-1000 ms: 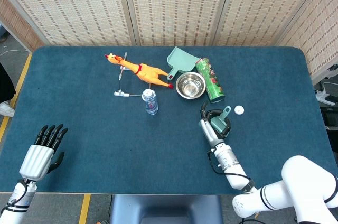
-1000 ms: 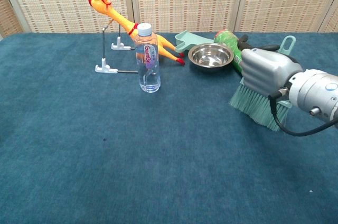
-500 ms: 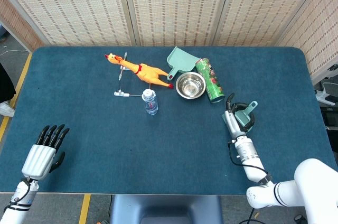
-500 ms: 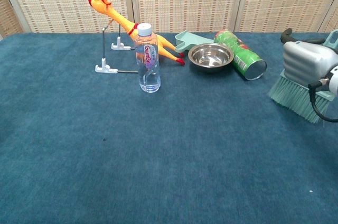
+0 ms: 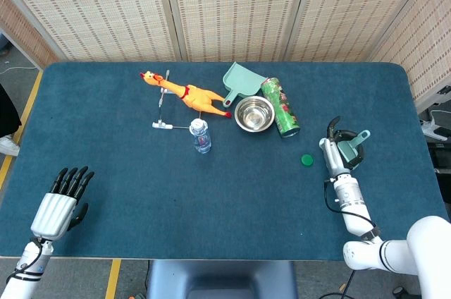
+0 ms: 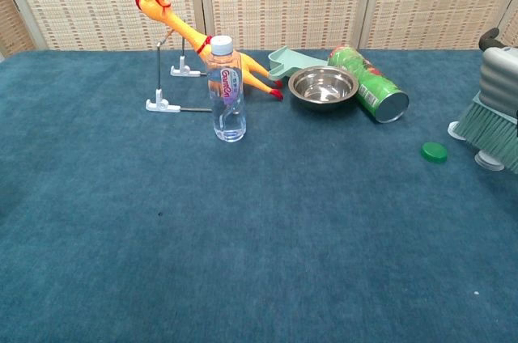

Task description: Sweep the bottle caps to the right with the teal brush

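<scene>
The right hand grips the teal brush and has moved it further right than half a second ago. A green cap now shows on the blue table, left of the brush. Two white caps sit at the bristles. The left hand rests near the left corner as before, fingers straight and a little apart.

The left hand has a ribbed silver-white back and black fingers, on a slim white wrist with a thin black cable beside it. The right hand is likewise silver with black fingertips — behind it a grey cylindrical wrist, a looping black cable, then a bulky glossy white arm segment.
</scene>
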Controlling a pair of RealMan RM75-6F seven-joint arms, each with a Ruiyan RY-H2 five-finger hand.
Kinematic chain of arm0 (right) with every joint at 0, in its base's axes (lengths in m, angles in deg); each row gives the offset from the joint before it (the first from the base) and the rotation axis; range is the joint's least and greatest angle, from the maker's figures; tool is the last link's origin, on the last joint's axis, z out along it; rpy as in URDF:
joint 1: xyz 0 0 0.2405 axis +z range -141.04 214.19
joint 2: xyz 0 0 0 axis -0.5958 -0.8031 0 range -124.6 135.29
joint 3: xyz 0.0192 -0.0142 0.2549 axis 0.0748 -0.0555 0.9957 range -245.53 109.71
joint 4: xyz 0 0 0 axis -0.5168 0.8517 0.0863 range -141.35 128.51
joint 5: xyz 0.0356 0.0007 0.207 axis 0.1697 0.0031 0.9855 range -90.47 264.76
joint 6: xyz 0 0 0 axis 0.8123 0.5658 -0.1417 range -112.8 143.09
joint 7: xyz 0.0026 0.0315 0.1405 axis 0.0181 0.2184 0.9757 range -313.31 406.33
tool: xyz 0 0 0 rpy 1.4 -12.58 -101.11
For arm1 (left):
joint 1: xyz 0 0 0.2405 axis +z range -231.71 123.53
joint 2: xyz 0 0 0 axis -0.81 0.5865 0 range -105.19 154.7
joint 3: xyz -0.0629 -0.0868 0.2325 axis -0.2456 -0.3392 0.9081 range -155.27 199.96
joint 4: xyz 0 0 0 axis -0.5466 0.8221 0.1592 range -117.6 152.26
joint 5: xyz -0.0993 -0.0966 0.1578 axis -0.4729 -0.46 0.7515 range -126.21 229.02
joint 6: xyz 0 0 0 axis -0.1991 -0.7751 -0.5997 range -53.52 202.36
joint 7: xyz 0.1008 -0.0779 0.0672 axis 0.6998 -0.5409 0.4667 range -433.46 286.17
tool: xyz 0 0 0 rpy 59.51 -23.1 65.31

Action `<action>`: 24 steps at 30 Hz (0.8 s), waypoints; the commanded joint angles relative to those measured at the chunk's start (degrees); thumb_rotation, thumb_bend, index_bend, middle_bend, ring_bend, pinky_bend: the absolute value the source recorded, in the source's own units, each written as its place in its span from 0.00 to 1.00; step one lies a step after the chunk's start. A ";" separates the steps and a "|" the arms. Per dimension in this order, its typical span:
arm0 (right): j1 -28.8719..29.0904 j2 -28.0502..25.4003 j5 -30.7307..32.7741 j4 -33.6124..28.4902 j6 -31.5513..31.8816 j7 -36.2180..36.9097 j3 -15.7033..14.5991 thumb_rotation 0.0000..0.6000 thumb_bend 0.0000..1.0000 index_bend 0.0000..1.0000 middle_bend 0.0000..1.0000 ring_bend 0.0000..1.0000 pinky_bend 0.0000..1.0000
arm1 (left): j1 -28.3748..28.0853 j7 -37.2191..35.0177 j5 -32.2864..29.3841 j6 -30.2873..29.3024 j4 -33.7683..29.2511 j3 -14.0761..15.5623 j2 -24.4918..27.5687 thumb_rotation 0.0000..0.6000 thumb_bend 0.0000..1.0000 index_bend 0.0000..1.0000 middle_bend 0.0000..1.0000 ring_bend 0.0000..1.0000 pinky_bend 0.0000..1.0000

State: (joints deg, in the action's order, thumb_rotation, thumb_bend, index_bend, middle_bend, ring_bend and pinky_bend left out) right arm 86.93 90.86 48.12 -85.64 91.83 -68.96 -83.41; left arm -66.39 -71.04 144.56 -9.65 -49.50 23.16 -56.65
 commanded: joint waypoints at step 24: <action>1.02 4.90 -6.23 -0.49 -3.91 4.05 6.19 1.00 0.33 0.95 0.80 0.52 0.17 | -0.13 0.31 0.19 -0.61 -1.81 -0.17 0.83 1.00 0.46 0.00 0.00 0.00 0.05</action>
State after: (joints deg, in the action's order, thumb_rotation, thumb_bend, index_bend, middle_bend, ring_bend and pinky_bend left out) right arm 87.70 94.96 41.42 -86.95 88.12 -63.98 -77.32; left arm -66.46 -70.79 144.80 -10.30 -51.31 23.04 -55.76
